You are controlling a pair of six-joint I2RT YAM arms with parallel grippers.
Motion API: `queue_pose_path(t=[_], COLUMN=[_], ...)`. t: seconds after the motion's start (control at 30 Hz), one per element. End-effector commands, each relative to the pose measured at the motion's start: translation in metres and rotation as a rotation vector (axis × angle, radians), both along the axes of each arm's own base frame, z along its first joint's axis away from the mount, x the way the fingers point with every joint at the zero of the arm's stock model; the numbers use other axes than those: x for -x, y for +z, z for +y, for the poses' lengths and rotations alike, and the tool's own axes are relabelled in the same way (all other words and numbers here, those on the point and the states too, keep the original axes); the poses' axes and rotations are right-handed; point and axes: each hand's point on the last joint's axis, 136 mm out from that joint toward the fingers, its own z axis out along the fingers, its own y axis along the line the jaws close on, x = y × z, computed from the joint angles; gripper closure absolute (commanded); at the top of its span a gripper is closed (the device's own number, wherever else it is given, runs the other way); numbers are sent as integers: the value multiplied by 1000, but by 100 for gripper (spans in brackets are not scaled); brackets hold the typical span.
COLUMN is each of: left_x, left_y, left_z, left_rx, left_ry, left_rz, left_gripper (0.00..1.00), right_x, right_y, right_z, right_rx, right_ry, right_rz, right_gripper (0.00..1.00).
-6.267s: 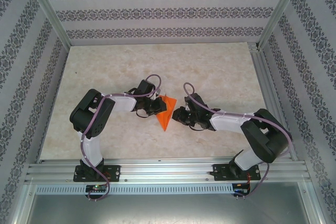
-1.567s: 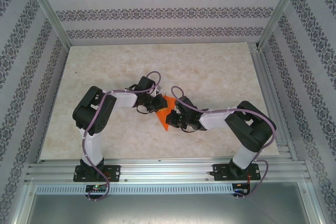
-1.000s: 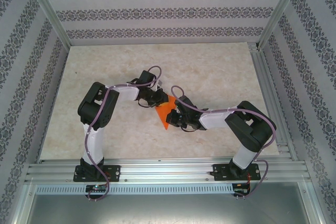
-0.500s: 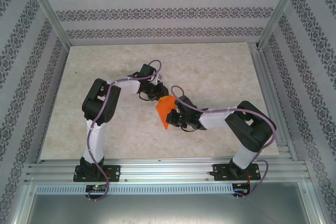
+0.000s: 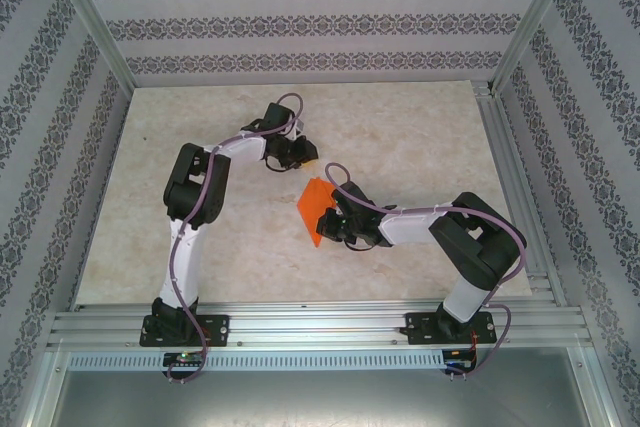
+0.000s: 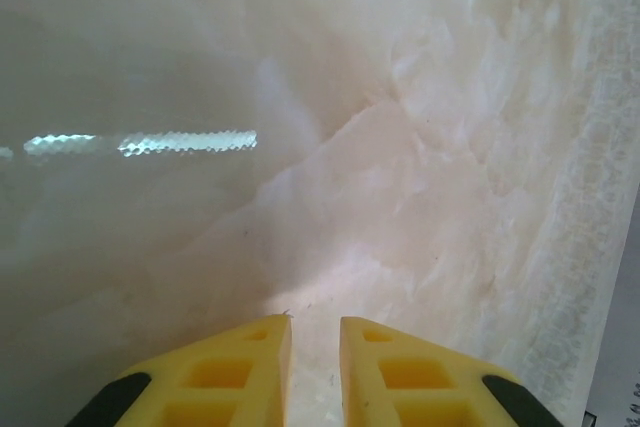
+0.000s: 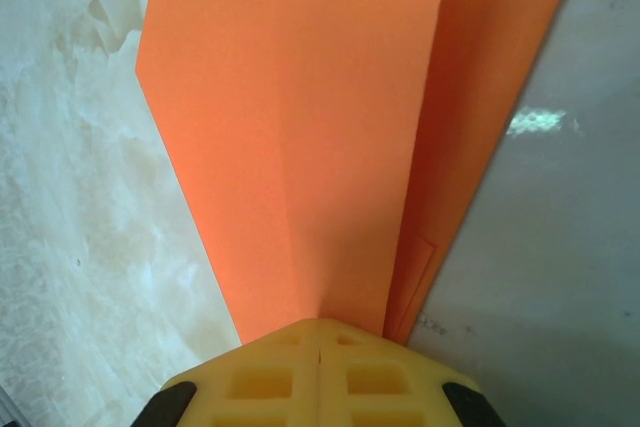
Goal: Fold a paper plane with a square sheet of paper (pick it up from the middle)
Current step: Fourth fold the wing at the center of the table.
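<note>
Orange folded paper plane [image 5: 316, 209] mid-table, long axis far-to-near, sharp tip toward the arm bases; plain, flat, centre crease, layered flap along one side. Right yellow-fingered gripper [image 7: 318, 342] clamped on its narrow end. Left gripper [image 6: 314, 332] near its far end, jaws slightly apart, empty, over pale marble-look tabletop [image 5: 420, 137].

Bright, even overhead light; glare streaks on the glossy table [image 6: 420, 187]; wrist views soft and hazy

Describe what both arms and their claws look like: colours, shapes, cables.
The left arm and right arm have white link shells between bulky black joint housings, with a purplish cable running outside and looping near the wrist. The left claw and right claw have yellow wedge-shaped fingers with square pockets, black at the base.
</note>
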Motion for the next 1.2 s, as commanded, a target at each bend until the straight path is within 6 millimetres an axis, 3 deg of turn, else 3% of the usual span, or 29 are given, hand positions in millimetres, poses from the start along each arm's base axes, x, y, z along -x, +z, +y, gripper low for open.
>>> queue_pose_path(t=[0.0,0.07,0.2,0.3,0.4,0.5,0.63,0.77,0.97,1.17], left_x=[2,14,58,86,102,105,110,116,123,121], left_y=[39,54,73,71,56,47,27,13,-15,-16], left_z=[2,3,-3,-6,-14,-27,-36,-31,-23,-23], left_rx=[34,62,136,156,153,211,207,166,110,104], left_ry=[-14,-16,-62,-65,-82,-83,-85,-71,-61,-61], left_rz=[-50,-52,-43,-25,7,30,77,89,124,112], left_gripper=[77,77,80,81,82,83,84,84,85,85], right_x=[42,39,32,23,12,5,6,7,4,2], right_y=[-44,-41,-32,-18,9,21,13,15,34,47], right_z=[-38,-37,-30,-19,-9,-12,-19,-18,-13,-9], right_rx=[195,188,150,74,-23,-31,-21,-44,-82,-104], right_ry=[35,35,41,44,25,20,5,4,15,5], right_rz=[164,154,123,77,8,-17,-1,1,-28,-49], right_gripper=[100,100,100,100,100,99,100,100,100,99])
